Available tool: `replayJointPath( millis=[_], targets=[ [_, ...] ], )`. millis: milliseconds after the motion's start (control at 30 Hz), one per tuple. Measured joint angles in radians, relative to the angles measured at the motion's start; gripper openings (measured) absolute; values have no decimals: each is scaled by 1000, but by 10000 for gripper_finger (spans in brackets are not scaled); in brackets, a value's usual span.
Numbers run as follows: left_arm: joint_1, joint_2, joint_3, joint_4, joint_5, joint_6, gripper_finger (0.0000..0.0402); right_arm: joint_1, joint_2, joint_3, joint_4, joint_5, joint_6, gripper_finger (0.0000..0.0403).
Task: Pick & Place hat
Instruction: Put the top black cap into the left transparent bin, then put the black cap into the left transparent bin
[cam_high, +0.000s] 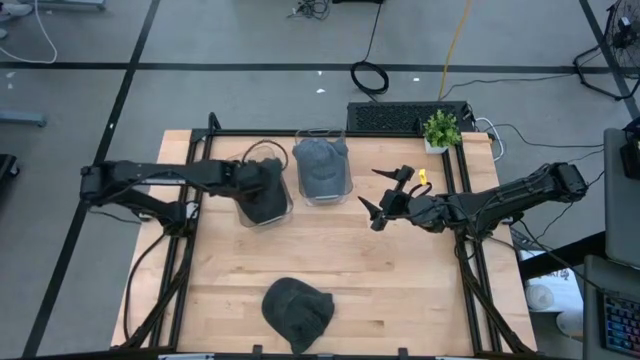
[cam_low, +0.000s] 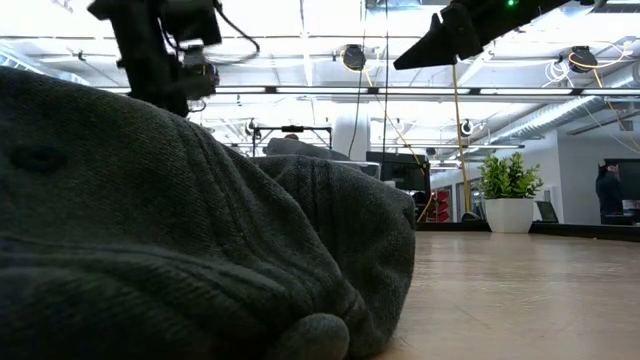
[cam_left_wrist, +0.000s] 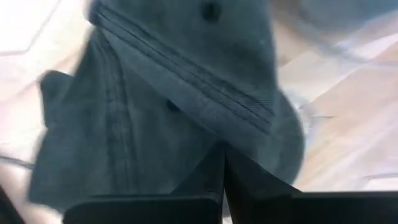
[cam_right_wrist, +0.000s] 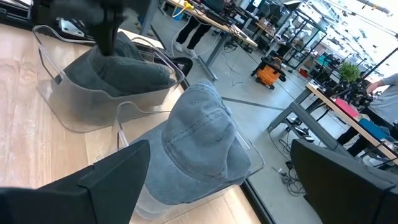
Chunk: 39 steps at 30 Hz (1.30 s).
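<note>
From where I stand, nothing here can be read: no lettering, label, brand or number shows on the hats, bins or counter.

The bench (cam_high: 400, 270) is seen in pale wood with a light grain, framed in black, and on it a dark charcoal hat (cam_high: 297, 312) is shown, its fabric finely ribbed in the low view. A second dark grey hat (cam_high: 262, 198), stitched in parallel rows, is held in one clear container (cam_high: 243, 215), while a lighter blue-grey denim hat (cam_high: 322, 166) is seen in the other clear container (cam_high: 322, 196). Both arms are finished in black, a green plant (cam_high: 441, 128) is set in a white pot (cam_high: 434, 146), and a small yellow object (cam_high: 422, 176) is seen near it.
</note>
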Motion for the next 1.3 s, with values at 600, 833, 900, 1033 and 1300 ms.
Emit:
replayJointPath(
  millis=[600,833,900,1033,1300],
  targets=[
    [31,48,-32,85,25,24,8,0,0,0,-3,0,2,380],
    [31,-130,-28,92,-4,64,4,0,0,0,1,-1,1,380],
    [30,-172,-28,92,-5,77,11,0,0,0,1,-1,1,380],
    [24,-236,-28,111,29,82,27,0,0,0,-1,-9,1,380],
    [-130,-256,-27,455,504,247,68,0,0,0,-6,-80,0,380]
  ],
)
